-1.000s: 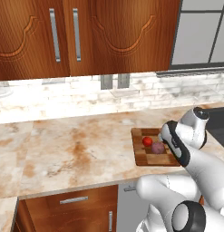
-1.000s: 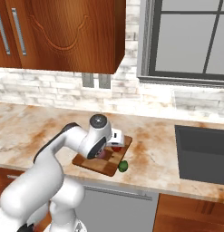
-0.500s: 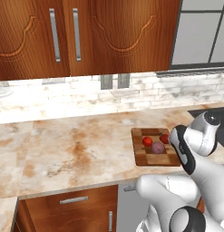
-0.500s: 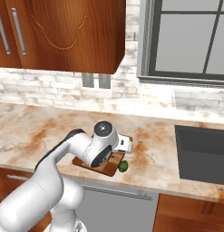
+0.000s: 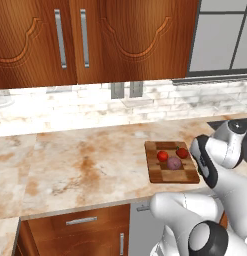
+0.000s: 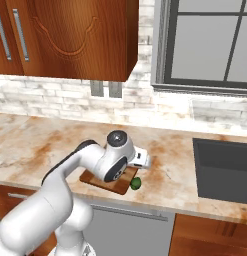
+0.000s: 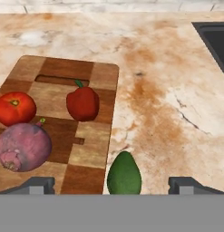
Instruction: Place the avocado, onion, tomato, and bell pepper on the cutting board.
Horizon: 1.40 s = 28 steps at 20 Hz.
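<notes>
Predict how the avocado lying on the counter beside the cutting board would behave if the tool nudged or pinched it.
The avocado is egg-shaped and smooth, so a nudge would probably make it roll or wobble in a curve on the flat counter. Its tapered end and smooth skin could let it slip from a pinch near the tip. It looks solid, so likely stiff, not floppy.

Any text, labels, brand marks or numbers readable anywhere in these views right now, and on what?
None: no words, numbers, brands or signs can be read in any view.
Cutting board, tomato, bell pepper, onion and avocado: plain, unmarked.
Cabinet doors, wall outlets and the arm's gripper: no lettering visible.
</notes>
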### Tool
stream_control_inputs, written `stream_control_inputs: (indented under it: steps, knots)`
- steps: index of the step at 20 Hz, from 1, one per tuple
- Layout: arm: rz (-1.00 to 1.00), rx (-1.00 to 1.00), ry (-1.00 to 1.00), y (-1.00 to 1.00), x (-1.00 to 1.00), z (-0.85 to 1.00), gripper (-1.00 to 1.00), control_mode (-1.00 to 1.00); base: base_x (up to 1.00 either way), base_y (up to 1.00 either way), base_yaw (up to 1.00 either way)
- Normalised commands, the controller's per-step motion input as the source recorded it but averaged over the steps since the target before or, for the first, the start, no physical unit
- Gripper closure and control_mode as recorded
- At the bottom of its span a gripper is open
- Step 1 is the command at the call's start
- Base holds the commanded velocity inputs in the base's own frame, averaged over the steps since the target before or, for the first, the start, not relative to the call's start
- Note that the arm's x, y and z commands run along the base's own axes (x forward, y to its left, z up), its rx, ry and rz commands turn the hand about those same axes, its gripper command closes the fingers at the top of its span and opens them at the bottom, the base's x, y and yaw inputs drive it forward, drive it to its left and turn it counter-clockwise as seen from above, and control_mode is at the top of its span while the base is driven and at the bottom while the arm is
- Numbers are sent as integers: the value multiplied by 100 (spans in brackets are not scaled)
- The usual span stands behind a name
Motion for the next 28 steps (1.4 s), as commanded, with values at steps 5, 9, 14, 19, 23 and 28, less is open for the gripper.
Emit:
stream_control_inputs:
  steps: [5,9,14,19,23,28]
  knots:
    - [-6,0,5,-6,-2,-9,-100,-100,0,0,0]
    - [-5,0,2,-6,-3,-10,-100,-100,0,0,0]
    - [0,0,0,-6,-10,-19,-100,-100,0,0,0]
    - [0,0,0,0,-18,-15,-100,-100,0,0,0]
    - [0,0,0,0,-5,-13,-100,-100,0,0,0]
    - [0,0,1,0,0,-15,-100,-100,0,0,0]
